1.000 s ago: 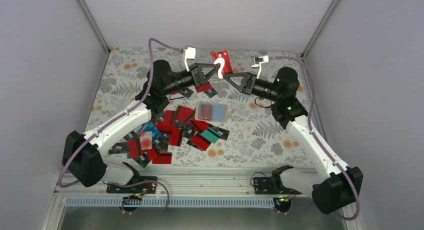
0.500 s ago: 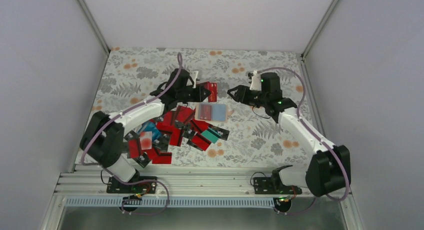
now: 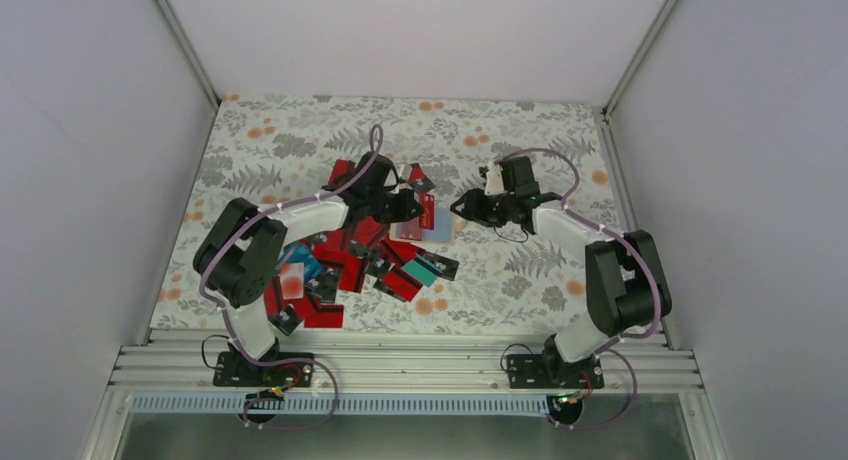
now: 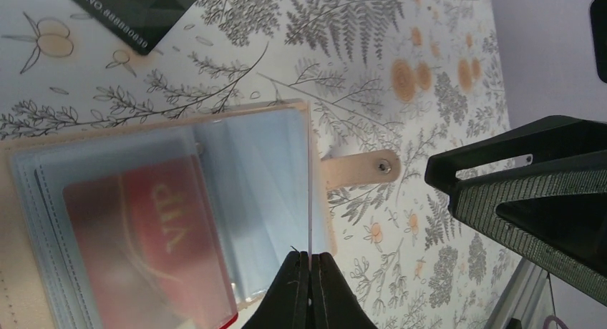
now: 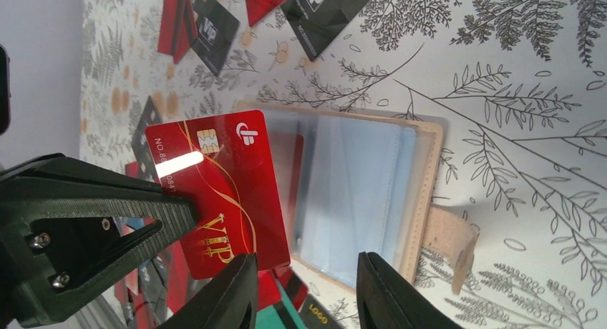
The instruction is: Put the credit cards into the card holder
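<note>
The tan card holder [image 3: 434, 224] lies open on the floral table, its clear sleeves [image 4: 250, 179] facing up, with one red VIP card [image 4: 150, 243] inside a sleeve. My left gripper [image 4: 309, 256] is shut on another red credit card [image 5: 222, 193], which shows edge-on [image 4: 309, 186] in its own view. That card hangs tilted over the holder's [image 5: 358, 186] left page. My right gripper [image 5: 304, 259] stands open just beside the holder's right edge with nothing between its fingers. In the top view both the left gripper [image 3: 410, 208] and the right gripper [image 3: 462, 206] flank the holder.
A heap of red, black and teal credit cards [image 3: 340, 265] lies left of and in front of the holder. Black cards [image 5: 215, 28] lie beyond it. The holder's snap strap [image 5: 451, 243] sticks out on its right side. White walls enclose the table.
Both grippers have come down from mid-air at the back of the table to the card holder. The red card travelled with the left gripper. The right gripper no longer touches it.
</note>
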Motion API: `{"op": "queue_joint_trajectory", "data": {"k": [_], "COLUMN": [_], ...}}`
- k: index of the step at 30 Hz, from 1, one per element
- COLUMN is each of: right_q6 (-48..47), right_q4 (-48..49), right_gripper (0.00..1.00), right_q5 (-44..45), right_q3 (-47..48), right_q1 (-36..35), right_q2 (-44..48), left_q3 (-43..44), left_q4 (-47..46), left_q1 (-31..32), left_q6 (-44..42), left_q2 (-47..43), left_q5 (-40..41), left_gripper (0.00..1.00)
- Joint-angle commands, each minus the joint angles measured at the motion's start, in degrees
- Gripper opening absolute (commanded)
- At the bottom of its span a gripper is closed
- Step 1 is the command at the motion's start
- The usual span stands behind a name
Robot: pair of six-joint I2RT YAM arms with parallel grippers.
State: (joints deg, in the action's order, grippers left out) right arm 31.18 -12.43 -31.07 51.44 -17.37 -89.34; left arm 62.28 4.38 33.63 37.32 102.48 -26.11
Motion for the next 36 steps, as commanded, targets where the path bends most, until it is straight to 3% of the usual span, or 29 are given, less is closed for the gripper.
{"op": "queue_joint_trajectory", "data": {"k": [1,6,19,36], "right_q6": [-1.08,-0.16,0.24,-0.07], "right_q4": [3.43,4.99,5.23,6.31], "right_gripper": [0.33,0.27,0.26,0.24], "right_q5": [-0.7,-2.25,1.27,0.63], "right_q3": [0.06,0.88,-1.43,-4.51], "right_q1": [0.55,0.57,0.56,0.5], "right_q2": [-2.85,-7.76,-13.3,-14.64], "left_q3": [0.41,1.19,1.32,-5.13], "left_q4": [-1.84,-0.74,-2.26,-9.35], "left_q1": [-0.02,-0.03,-0.1,-0.34], "left_q6": [2.32,2.29,6.27,14.32], "left_q2": [2.02,4.05,6.19,4.64], "left_q5": [-0.17,0.05,1.13,4.77], "left_gripper": [0.02,0.02,0.02,0.02]}}
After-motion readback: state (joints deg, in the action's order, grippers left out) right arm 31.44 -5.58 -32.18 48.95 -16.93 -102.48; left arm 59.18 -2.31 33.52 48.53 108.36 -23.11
